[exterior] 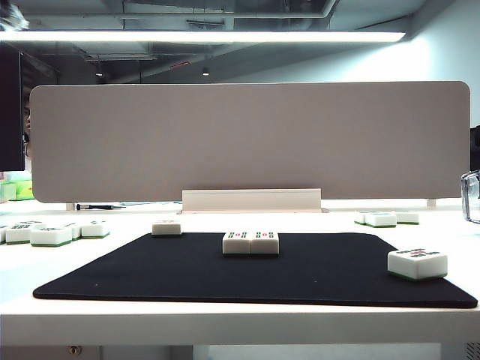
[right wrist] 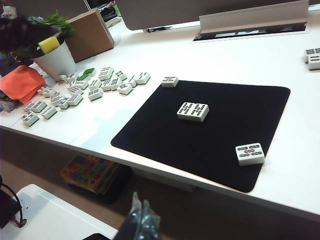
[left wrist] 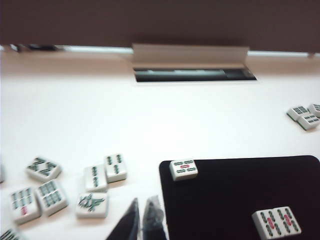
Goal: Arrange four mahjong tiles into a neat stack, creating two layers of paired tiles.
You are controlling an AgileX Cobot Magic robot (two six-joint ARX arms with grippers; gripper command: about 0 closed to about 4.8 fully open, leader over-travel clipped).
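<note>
A tile pair [exterior: 250, 242] lies mid-mat [exterior: 150, 277], single tiles at its far-left [exterior: 166, 227] and near-right [exterior: 417, 263] corners; small, hard, glossy and likely slippery, best pinched across the short sides; left gripper [left wrist: 142, 220] and right gripper [right wrist: 141, 215] are both clenched, empty.

Open mat [exterior: 315, 281] around paired tiles [exterior: 250, 242]
</note>
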